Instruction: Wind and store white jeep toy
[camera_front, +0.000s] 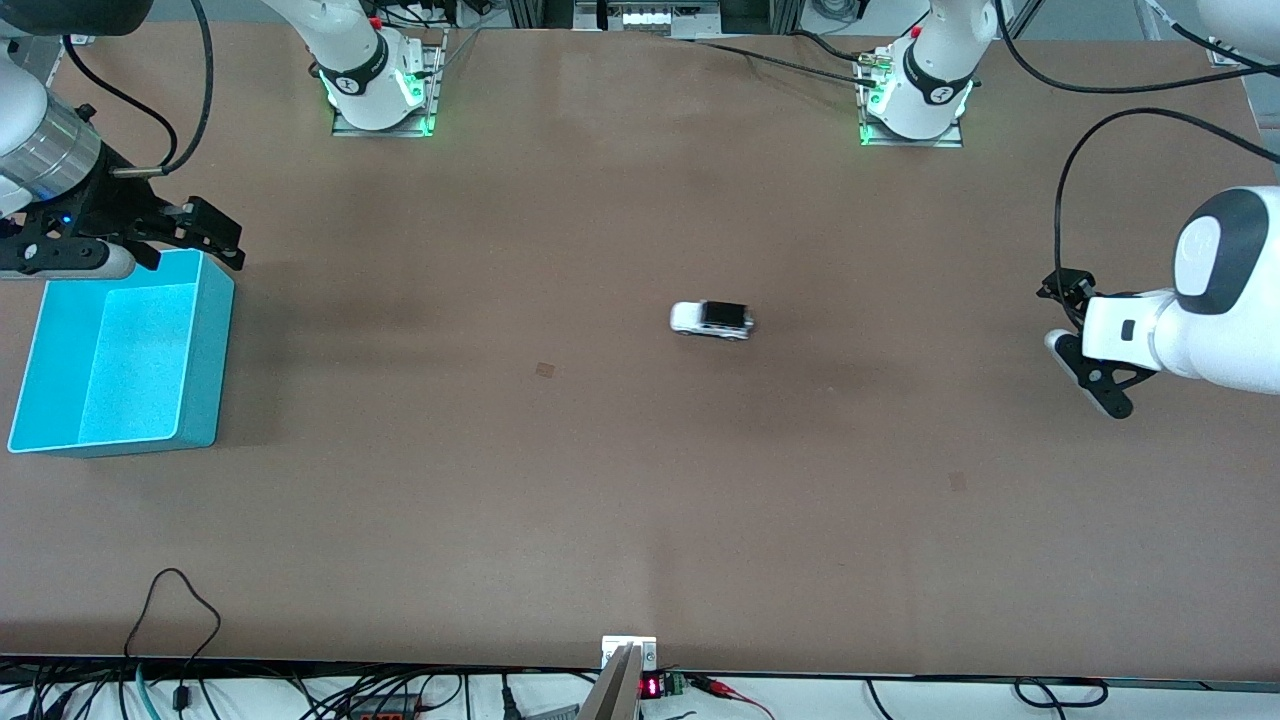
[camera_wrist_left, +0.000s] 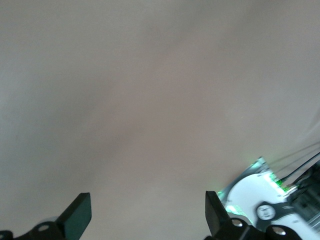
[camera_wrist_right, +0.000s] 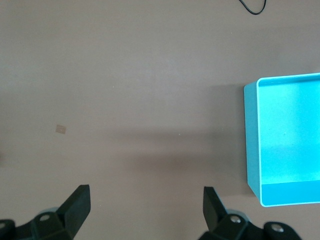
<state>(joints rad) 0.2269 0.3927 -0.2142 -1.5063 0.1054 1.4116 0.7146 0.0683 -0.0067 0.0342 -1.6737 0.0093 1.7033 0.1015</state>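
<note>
The white jeep toy (camera_front: 711, 319), with its black roof, stands on the brown table near the middle, apart from both grippers. It shows in neither wrist view. The teal bin (camera_front: 206, 365) sits at the right arm's end of the table and looks empty; its wall also shows in the right wrist view (camera_wrist_right: 251, 140). My right gripper (camera_front: 218, 238) is open and empty over the table by the bin's corner farthest from the front camera (camera_wrist_right: 146, 207). My left gripper (camera_front: 1072, 338) is open and empty over bare table at the left arm's end (camera_wrist_left: 148, 215).
A small tan mark (camera_front: 545, 369) lies on the table between the jeep and the bin, also in the right wrist view (camera_wrist_right: 60, 129). An arm base with green light (camera_wrist_left: 257, 197) shows in the left wrist view. Cables hang at the table's near edge (camera_front: 170, 600).
</note>
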